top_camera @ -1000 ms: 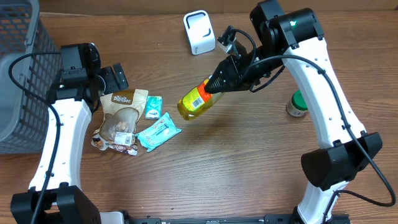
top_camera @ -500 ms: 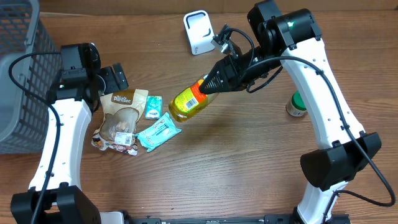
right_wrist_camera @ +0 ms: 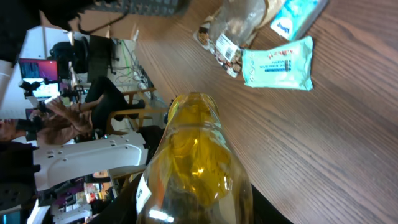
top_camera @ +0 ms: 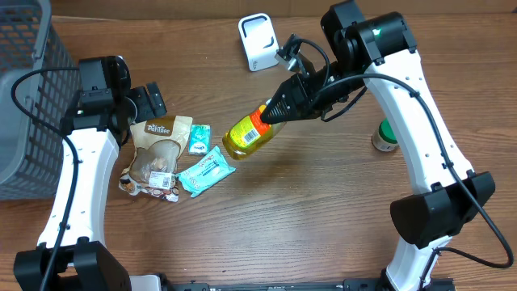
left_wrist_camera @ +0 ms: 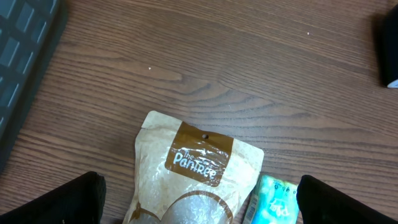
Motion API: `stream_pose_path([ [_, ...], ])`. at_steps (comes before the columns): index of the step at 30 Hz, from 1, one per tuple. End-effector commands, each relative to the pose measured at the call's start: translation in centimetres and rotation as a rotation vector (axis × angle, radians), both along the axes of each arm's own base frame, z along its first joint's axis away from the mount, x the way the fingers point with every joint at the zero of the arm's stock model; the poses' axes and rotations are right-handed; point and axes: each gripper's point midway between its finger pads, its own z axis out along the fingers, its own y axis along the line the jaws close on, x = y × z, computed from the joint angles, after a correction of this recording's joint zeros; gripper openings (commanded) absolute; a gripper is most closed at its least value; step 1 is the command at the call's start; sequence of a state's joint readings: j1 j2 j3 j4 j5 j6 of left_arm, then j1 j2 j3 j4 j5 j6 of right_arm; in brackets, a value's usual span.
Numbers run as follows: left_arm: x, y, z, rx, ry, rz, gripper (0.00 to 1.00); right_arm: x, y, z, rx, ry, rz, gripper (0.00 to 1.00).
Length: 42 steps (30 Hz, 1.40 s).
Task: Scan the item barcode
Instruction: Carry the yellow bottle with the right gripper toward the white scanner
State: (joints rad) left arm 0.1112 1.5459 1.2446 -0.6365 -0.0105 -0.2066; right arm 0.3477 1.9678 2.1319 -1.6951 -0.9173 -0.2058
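A yellow bottle (top_camera: 247, 134) with a yellow and orange label hangs tilted over the middle of the table, base toward the lower left. My right gripper (top_camera: 279, 109) is shut on its neck end. The right wrist view looks along the bottle (right_wrist_camera: 196, 162), with the right gripper (right_wrist_camera: 196, 214) and its dark fingers on either side. The white scanner (top_camera: 258, 42) stands upright at the back, apart from the bottle. My left gripper (top_camera: 148, 103) is open over the top of a brown Pantree pouch (left_wrist_camera: 193, 180), and the left gripper (left_wrist_camera: 205, 205) holds nothing.
A grey wire basket (top_camera: 24, 105) fills the left edge. Beside the pouch (top_camera: 160, 149) lie a small teal packet (top_camera: 199, 139) and a teal wipes pack (top_camera: 206, 171). A green-capped jar (top_camera: 386, 136) stands at the right, near the right arm.
My right arm has carried the bottle a little to the left. The left arm and the items on the table have not moved.
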Motion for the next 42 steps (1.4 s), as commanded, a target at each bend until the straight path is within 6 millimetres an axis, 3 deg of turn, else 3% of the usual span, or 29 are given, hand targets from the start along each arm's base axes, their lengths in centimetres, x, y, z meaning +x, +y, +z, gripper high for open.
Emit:
stream_pose_path([
  [1, 0.2, -0.1, 0.2, -0.002, -0.005, -0.008, 1.0, -1.7, -0.2, 1.7, 0.028, -0.022, 0.009, 0.36],
  [9, 0.2, -0.1, 0.2, -0.002, -0.005, -0.009, 0.99, -4.4, -1.0, 0.2, 0.011, 0.057, 0.016, 0.36],
  [15, 0.2, -0.1, 0.2, -0.003, -0.005, -0.009, 0.99, -6.2, -1.2, 0.4, 0.067, 0.051, 0.058, 0.36],
  [24, 0.2, -0.1, 0.2, -0.002, -0.005, -0.009, 1.0, -6.0, -1.1, 0.2, 0.078, 0.027, 0.062, 0.36],
  [29, 0.2, -0.1, 0.2, -0.002, -0.005, -0.009, 1.0, -3.5, -1.3, -1.2, -0.014, -0.018, -0.027, 0.35],
  [32, 0.2, -0.1, 0.2, -0.002, -0.005, -0.009, 1.0, -0.7, -2.5, -2.7, -0.165, -0.057, -0.162, 0.35],
  [34, 0.2, -0.1, 0.2, -0.002, -0.005, -0.009, 1.0, 0.9, -3.5, -2.8, -0.251, -0.107, -0.24, 0.36],
  [42, 0.2, -0.1, 0.2, -0.002, -0.005, -0.009, 1.0, 6.2, -5.9, 4.9, -0.325, -0.489, -0.402, 0.39],
])
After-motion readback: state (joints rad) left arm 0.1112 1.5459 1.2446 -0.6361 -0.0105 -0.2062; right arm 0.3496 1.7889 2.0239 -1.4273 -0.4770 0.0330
